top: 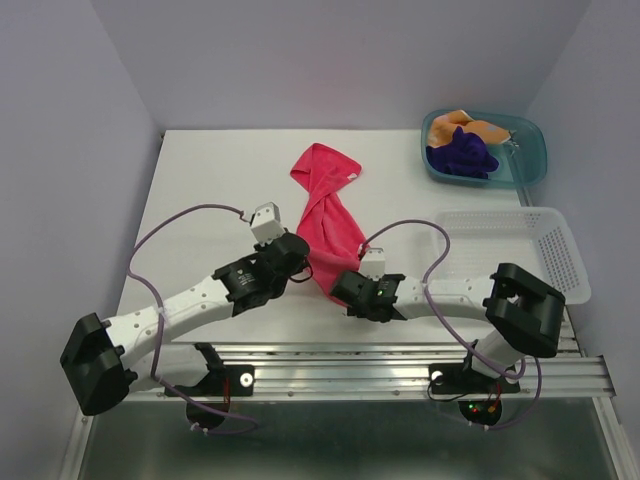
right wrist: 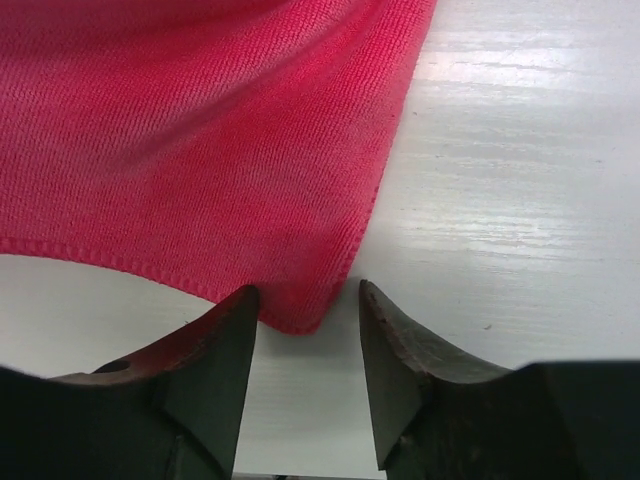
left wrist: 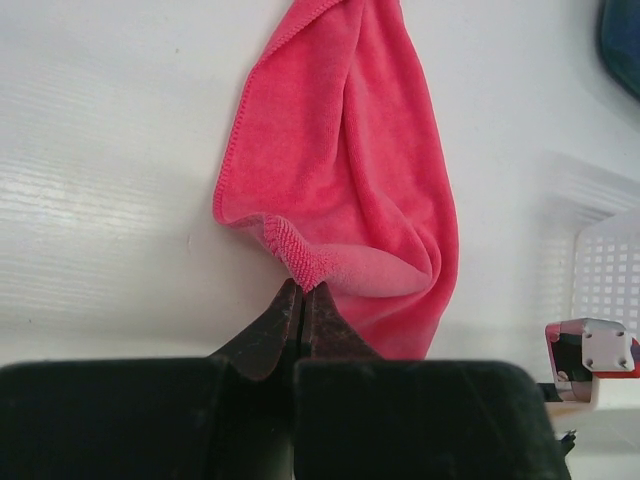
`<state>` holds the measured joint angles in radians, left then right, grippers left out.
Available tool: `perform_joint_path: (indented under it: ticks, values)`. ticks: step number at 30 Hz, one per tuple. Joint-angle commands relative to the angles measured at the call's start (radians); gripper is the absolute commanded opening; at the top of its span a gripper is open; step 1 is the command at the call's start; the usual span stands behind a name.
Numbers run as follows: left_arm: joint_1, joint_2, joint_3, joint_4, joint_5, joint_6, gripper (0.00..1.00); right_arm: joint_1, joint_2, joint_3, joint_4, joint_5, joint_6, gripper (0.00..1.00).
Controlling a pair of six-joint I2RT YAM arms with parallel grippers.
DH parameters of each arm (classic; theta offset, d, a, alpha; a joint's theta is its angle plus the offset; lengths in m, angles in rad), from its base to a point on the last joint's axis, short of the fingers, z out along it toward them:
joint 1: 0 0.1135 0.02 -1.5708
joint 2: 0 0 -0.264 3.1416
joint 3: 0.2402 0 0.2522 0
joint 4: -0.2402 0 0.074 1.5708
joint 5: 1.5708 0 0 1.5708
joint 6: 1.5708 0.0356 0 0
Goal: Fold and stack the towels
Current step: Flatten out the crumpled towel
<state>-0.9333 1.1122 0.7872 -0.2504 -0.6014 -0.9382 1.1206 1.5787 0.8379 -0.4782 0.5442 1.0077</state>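
The pink-red towel [top: 325, 205] lies in the middle of the table [top: 210, 180], bunched lengthwise into a twisted strip that runs from the far-centre down toward the near edge. It is not spread flat. Its far end fans out a little, and its near end narrows to a hem with two corners.

The left gripper [top: 303, 272] is pressed together on a gathered bit of that hem. In the left wrist view the fingertips meet on a small puckered fold of cloth at the towel's near-left corner, so that corner is pinched and lifted well off the surface. The right gripper [top: 336, 287] sits low at the near-right corner. In the right wrist view its jaws stand apart on either side of the corner tip, which lies flat on the table between them and is not gripped yet.

With one corner held and the other straddled, my reading is that the arms are after both near corners so the towel can be pulled open and laid square before it is folded. The fold itself has not begun.

The other two towels wait in a teal tub [top: 535, 150] at the far right corner of the table, the dark purple towel [top: 462, 152] crumpled in front of the orange towel [top: 470, 125]. A white perforated basket [top: 560, 260] sits along the right edge, nearer than the tub, and no towel shows in it, so nothing has been stacked
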Motion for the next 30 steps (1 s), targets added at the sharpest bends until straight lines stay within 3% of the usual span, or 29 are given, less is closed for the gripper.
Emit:
perform_joint_path:
  ticks: [1, 5, 6, 9, 14, 16, 24, 30]
  values:
    - [0.011, -0.041, -0.016, 0.022, -0.021, -0.002, 0.0, 0.004, 0.0, 0.009, 0.007, -0.024, 0.045, 0.46]
    - [0.013, -0.045, -0.022, 0.025, -0.018, -0.004, 0.0, 0.004, -0.005, -0.02, 0.016, -0.033, 0.051, 0.26]
    - [0.013, -0.042, -0.025, 0.029, -0.018, -0.002, 0.0, 0.002, -0.009, -0.022, 0.012, -0.027, 0.051, 0.14]
    - [0.014, -0.048, -0.02, 0.043, -0.009, 0.015, 0.0, 0.004, -0.055, 0.001, -0.029, 0.028, 0.034, 0.01]
    - [0.017, -0.089, 0.027, 0.1, -0.027, 0.093, 0.0, 0.002, -0.19, 0.147, -0.146, 0.258, -0.038, 0.01]
    - [0.024, -0.11, 0.093, 0.114, -0.035, 0.12, 0.0, -0.01, -0.271, 0.226, -0.123, 0.321, -0.143, 0.01]
    - [0.027, -0.172, 0.417, 0.187, -0.086, 0.395, 0.0, -0.05, -0.416, 0.584, 0.153, 0.332, -0.667, 0.01]
    - [0.027, -0.181, 0.658, 0.217, 0.032, 0.547, 0.0, -0.05, -0.352, 0.979, 0.089, 0.237, -0.876, 0.01]
